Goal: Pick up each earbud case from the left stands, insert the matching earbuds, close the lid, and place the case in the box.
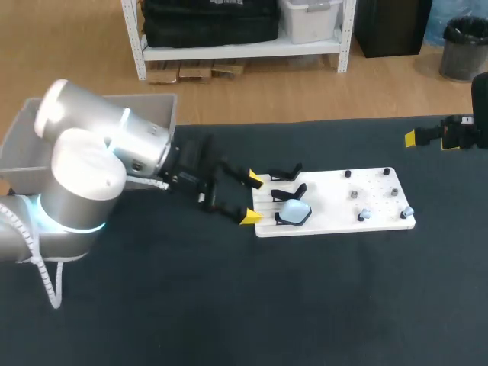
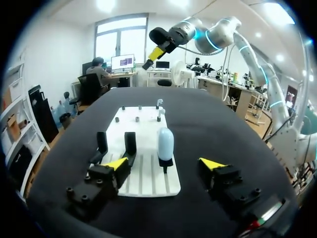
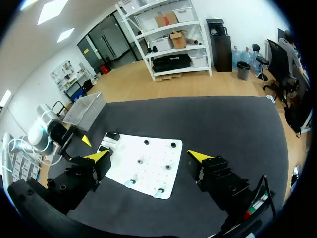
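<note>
Both fingers of the left gripper (image 1: 253, 198) are held wide apart with nothing clasped between them, and are set low at the nine o'clock end of the white board (image 1: 335, 191), which lies flat on the dark table (image 1: 229, 305). The pale blue earbud case (image 1: 294, 211) is seen upright on the six o'clock one of three black stands (image 1: 286, 174) at that same end of the board. In the head view it is placed at about three o'clock from the nearer yellow tip, close to it but not touched. From the left wrist view the case is found just ahead of the gripper, between the lines of the two fingers and clear of both, with the two empty stands beside it. Two small pale earbuds (image 1: 364, 216) are perched toward the board's four o'clock corner, well apart from the case, among a few dark pegs (image 1: 354, 194). The grey box (image 1: 156, 110) is seen at roughly ten o'clock from the board, partly hidden by the left arm (image 1: 84, 175). The right gripper (image 3: 148, 156) is likewise spread open and empty, raised above the table at about two o'clock from the board (only one of its yellow tips shows clearly in the head view), well apart from every task item.
</note>
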You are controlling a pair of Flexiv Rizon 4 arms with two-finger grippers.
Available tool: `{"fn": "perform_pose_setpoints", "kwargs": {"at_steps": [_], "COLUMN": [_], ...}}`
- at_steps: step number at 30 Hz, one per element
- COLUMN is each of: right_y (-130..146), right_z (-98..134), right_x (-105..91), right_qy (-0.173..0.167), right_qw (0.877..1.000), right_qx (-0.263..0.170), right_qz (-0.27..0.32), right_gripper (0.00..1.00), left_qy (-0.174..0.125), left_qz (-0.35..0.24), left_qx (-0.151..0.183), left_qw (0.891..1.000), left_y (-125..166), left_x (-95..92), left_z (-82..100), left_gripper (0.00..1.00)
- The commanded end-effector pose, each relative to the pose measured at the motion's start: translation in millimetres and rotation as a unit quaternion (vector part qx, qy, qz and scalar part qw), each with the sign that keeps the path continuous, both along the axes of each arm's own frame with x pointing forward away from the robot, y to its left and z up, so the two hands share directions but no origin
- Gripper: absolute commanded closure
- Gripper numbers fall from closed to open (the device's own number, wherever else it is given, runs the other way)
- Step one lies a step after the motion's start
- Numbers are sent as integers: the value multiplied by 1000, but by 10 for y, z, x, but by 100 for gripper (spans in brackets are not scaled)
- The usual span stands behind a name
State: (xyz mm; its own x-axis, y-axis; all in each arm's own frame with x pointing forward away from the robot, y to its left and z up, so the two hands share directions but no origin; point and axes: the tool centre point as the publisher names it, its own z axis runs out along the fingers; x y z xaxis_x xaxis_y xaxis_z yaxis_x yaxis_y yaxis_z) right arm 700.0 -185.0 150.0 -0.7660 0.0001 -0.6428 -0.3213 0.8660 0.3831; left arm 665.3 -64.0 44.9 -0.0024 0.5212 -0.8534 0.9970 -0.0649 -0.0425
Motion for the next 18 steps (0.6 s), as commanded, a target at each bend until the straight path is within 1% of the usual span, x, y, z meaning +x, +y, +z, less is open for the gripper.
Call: {"fn": "perform_pose_setpoints", "kwargs": {"at_steps": [1, 3, 5, 7, 8, 9, 11, 13, 14, 17, 18], "right_y": [0, 0, 0, 0, 0, 0, 0, 0, 0, 0, 0], "right_z": [0, 0, 0, 0, 0, 0, 0, 0, 0, 0, 0], "right_x": [0, 0, 0, 0, 0, 0, 0, 0, 0, 0, 0], "right_qy": [0, 0, 0, 0, 0, 0, 0, 0, 0, 0, 0], "right_qw": [1000, 1000, 1000, 1000, 1000, 1000, 1000, 1000, 1000, 1000, 1000], "right_qx": [0, 0, 0, 0, 0, 0, 0, 0, 0, 0, 0], "right_qz": [0, 0, 0, 0, 0, 0, 0, 0, 0, 0, 0], "right_gripper": [0, 0, 0, 0, 0, 0, 0, 0, 0, 0, 0], "left_qy": [-3, -1, -5, -5, -6, -7, -8, -9, -10, -12, -12], "left_qz": [-1, 0, 9, 10, 15, 16, 19, 19, 18, 18, 18], "left_qx": [-7, -8, -10, -11, -13, -14, -17, -21, -23, -27, -28], "left_qw": [1000, 1000, 1000, 1000, 1000, 1000, 1000, 1000, 1000, 999, 999], "left_y": [-105, -138, -164, -184, -196, -210, -241, -269, -284, -324, -336], "left_x": [-7, -33, -51, -70, -71, -72, -70, -75, -79, -78, -74], "left_z": [-74, -98, -138, -167, -176, -183, -186, -181, -179, -186, -188], "left_gripper": [20, 22, 20, 23, 26, 34, 35, 49, 53, 50, 42]}}
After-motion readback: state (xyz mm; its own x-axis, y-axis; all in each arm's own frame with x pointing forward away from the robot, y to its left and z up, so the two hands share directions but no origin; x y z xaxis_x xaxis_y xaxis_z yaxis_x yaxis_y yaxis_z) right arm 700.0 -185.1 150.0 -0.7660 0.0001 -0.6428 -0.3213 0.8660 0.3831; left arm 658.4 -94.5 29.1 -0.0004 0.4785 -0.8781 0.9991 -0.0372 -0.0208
